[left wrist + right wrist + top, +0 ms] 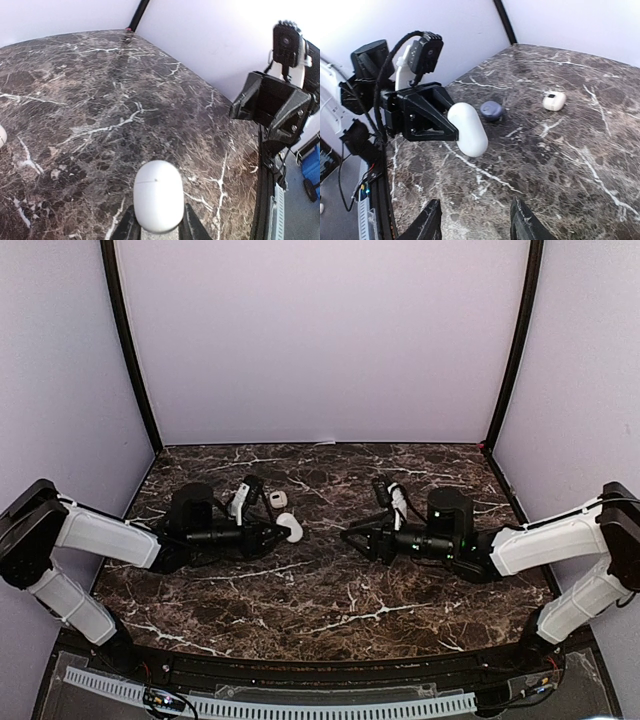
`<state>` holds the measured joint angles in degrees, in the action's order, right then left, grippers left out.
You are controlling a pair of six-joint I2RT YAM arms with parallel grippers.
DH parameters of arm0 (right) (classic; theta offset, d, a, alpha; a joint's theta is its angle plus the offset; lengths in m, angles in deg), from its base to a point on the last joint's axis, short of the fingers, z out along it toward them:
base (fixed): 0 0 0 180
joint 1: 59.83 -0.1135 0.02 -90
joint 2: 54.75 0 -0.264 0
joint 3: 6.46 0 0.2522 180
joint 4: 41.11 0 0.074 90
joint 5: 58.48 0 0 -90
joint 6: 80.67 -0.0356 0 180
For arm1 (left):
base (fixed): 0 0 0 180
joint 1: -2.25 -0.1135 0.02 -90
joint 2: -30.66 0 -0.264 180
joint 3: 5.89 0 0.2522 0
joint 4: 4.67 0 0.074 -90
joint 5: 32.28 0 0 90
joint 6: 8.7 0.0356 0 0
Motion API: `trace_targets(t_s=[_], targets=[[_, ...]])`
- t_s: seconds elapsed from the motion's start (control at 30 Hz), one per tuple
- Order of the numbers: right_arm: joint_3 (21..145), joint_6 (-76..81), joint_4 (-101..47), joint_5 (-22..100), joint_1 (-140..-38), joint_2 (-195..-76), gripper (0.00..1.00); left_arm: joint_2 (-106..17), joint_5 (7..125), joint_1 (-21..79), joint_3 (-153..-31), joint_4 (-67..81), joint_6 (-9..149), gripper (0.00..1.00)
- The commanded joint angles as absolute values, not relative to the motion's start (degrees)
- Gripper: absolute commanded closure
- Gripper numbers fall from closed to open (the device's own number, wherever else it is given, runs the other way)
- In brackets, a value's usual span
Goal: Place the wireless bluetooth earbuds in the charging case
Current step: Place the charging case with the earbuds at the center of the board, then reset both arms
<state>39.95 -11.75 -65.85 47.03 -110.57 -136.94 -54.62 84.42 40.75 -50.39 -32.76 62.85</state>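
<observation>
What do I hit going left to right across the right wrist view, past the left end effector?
white oval case → dark blue-grey rounded object → small white piece with a dark spot

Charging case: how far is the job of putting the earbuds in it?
Nothing looks done: the charging case seems shut. In hand: the left gripper holds it; the right gripper is open, empty. Left: a small white piece, perhaps an earbud, and a grey-blue round piece lie on the table.

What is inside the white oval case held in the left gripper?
Nothing shows. The white oval case sits closed in the left gripper, with only its smooth shell and a thin seam visible. Its contents are hidden.
</observation>
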Motion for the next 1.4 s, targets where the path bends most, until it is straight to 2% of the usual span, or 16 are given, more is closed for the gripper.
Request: trace_targets(t_s=[0.0,0.4,0.57,0.63,0.73,0.77,0.8,0.9,1.0,1.1,1.23,1.37], targets=[[38.84,-14.11,-61.34,36.35,-109.17,-135.59,0.54,-58.78,79.96,38.76,-56.49,-22.58,58.94,0.84],[35.35,-13.48,-58.9,31.64,-107.86,-129.84,0.54,-74.78,92.68,32.61,-71.3,-13.24,53.18,0.79],[35.66,-13.43,-58.06,31.26,-107.3,-129.73,0.55,-77.78,93.25,32.65,-73.19,-11.59,52.29,0.75],[35.69,-13.44,-57.22,30.43,-107.05,-129.6,0.55,-77.55,92.43,32.63,-73.28,-10.0,53.06,0.58],[35.67,-13.04,-56.09,29.43,-106.11,-128.81,0.52,-75.68,89.17,32.63,-72.31,-7.01,54.52,0.15],[35.68,-12.62,-55.68,29.38,-105.8,-128.41,0.48,-74.7,88.12,32.65,-71.78,-6.44,54.88,0.06],[35.57,-12.13,-55.32,29.15,-105.55,-127.81,0.43,-73.7,87.21,32.66,-71.29,-5.85,55.17,0.02],[35.49,-10.0,-53.91,26.05,-105.14,-125.4,0.26,-69.85,85.08,32.61,-69.82,-3.89,56.12,0.01],[35.96,-7.13,-51.72,20.87,-104.67,-122.67,0.15,-63.13,80.2,32.65,-67.56,-2.14,57.41,0.01],[36.62,-3.75,-49.74,14.0,-104.16,-120.56,0.12,-56.2,73.35,32.59,-65.46,0.56,59.73,0.01],[36.81,1.41,-49.32,-1.02,-103.78,-118.73,0.01,-47.67,62.91,31.8,-62.57,3.66,64.38,0.02],[35.01,9.42,-53.76,-10.77,-103.23,-115.55,0.0,-38.34,52.12,31.38,-56.36,1.09,69.76,0.01]])
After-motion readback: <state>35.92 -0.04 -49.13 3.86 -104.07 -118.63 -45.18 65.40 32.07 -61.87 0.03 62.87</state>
